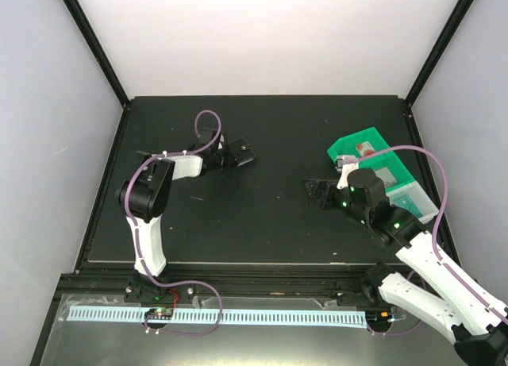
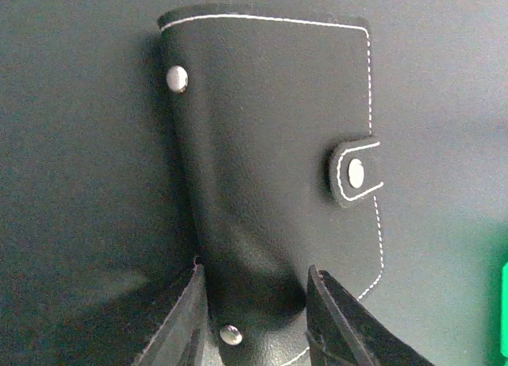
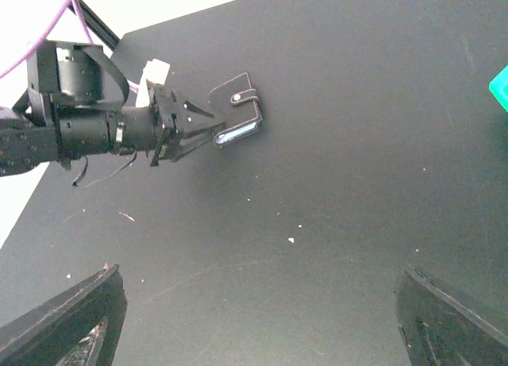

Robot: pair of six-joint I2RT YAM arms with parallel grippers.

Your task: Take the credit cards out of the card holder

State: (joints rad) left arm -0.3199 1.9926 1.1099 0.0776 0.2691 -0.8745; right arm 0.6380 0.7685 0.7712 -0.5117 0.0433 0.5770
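Two tools: left tool (image 2: 254, 271) pinches card holder (image 2: 270, 128); right tool (image 3: 258, 302) wide, green tray (image 1: 353, 145) beside.

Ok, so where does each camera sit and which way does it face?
Top external: above and behind the bases, looking down at the table; both arms show.
Left wrist: on the left arm, facing the closed card holder; own fingers at its near end.
Right wrist: on the right arm, facing across the table; own fingertips at bottom corners.
Shared: all three show the card holder.
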